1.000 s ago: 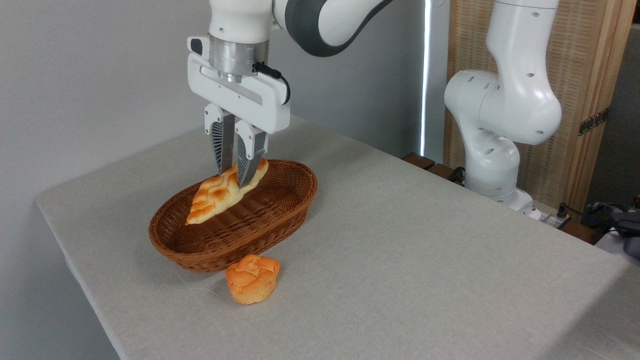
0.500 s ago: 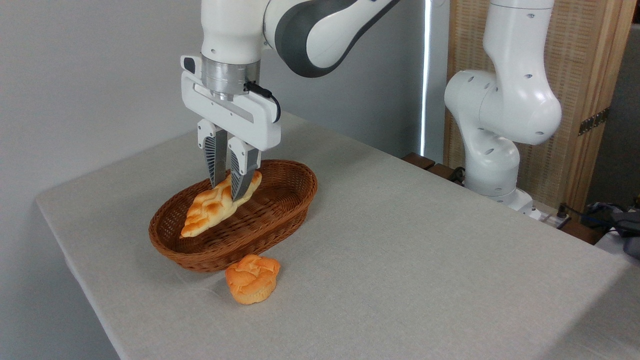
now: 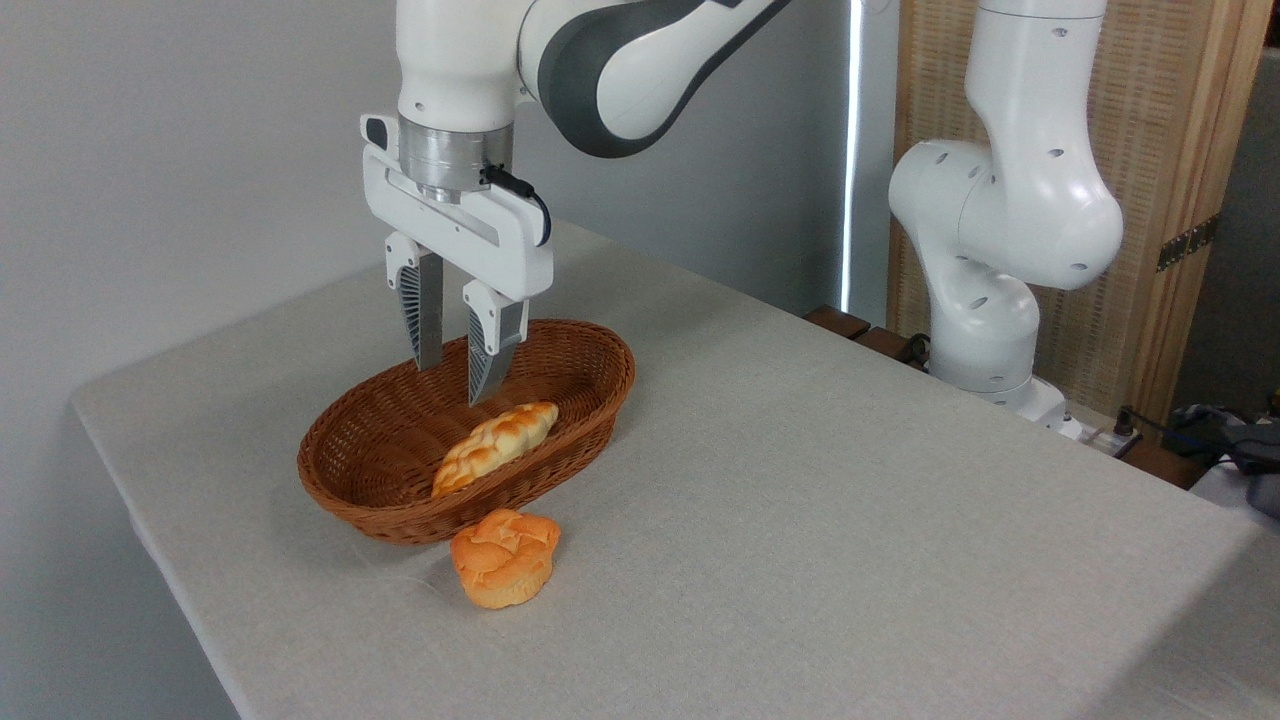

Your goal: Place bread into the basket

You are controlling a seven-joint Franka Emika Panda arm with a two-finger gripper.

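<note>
Since the bread (image 3: 495,447) lies inside the basket (image 3: 560,345) at left of centre, the task looks done. Above it the gripper (image 3: 449,366) hovers, fingers apart and empty; only pulling clear seems left.

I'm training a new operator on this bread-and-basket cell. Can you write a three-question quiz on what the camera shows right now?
1. True or false: the bread lies inside the basket.
2. The gripper is: A) shut on the bread, B) open above the basket, C) resting on the table.
3. Fill in: the small orange bun sits on the table just ____ the basket.

Key:
1. True.
2. B; its jaws stand apart and hold nothing.
3. Outside, at the basket's near side.
</note>
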